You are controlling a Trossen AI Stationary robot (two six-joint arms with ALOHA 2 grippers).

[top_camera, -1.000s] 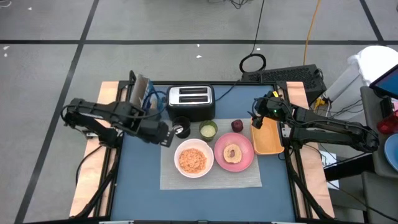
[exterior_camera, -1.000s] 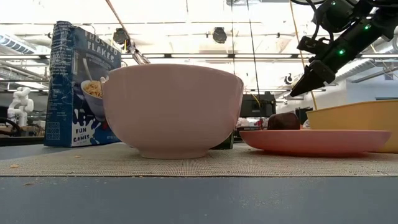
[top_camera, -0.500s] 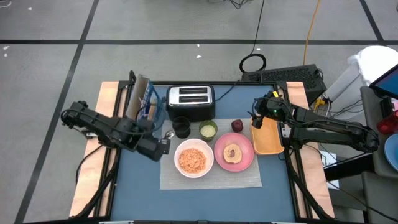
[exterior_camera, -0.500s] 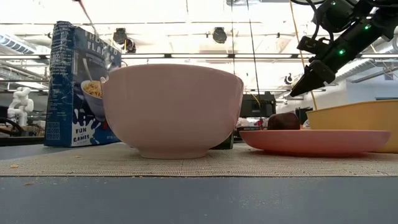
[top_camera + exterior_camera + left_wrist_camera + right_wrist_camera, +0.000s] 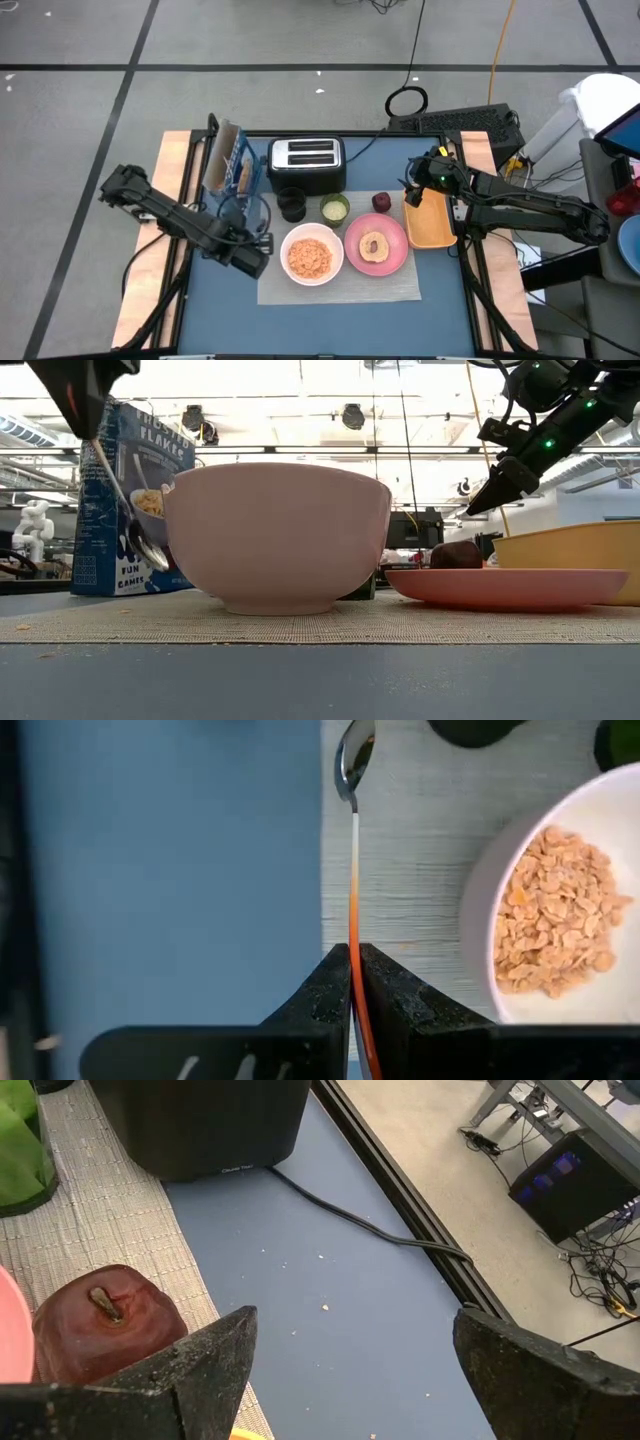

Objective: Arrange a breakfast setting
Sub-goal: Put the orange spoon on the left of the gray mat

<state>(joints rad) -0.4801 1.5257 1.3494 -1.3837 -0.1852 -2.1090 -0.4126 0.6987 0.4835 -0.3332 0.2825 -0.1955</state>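
Observation:
My left gripper (image 5: 354, 952) is shut on the red-handled spoon (image 5: 353, 870) over the grey mat's (image 5: 340, 288) left edge, left of the white bowl (image 5: 311, 255) of cereal. In the low view the spoon (image 5: 125, 500) hangs beside the bowl (image 5: 278, 535). On the mat stand the pink plate (image 5: 392, 255), the green cup (image 5: 335, 208) and the black cup (image 5: 292, 204). The blue cereal box (image 5: 228, 160) stands upright at the far left. My right gripper (image 5: 355, 1340) waits open above the far right of the mat, near a dark red apple (image 5: 105, 1335). My left gripper pinches the spoon's red handle (image 5: 353, 982) between its two fingers, which come from above and point down. The spoon runs on along the fingers' line and hangs below them at a slant. Its metal bowl end (image 5: 150, 550) is lowest and clear of the mat.
A black-and-silver toaster (image 5: 307, 163) stands at the far edge behind the cups. An orange tray (image 5: 432, 225) lies right of the plate. The plate holds a round bread ring (image 5: 374, 244). Bare blue table (image 5: 225, 300) lies left of the mat and toward the near edge.
My left gripper has carried the spoon from beside the black cup toward the table's near edge and downward, rolling its wrist as it went. The spoon has come down from high above the bowl and now hangs low beside the bowl's left side.

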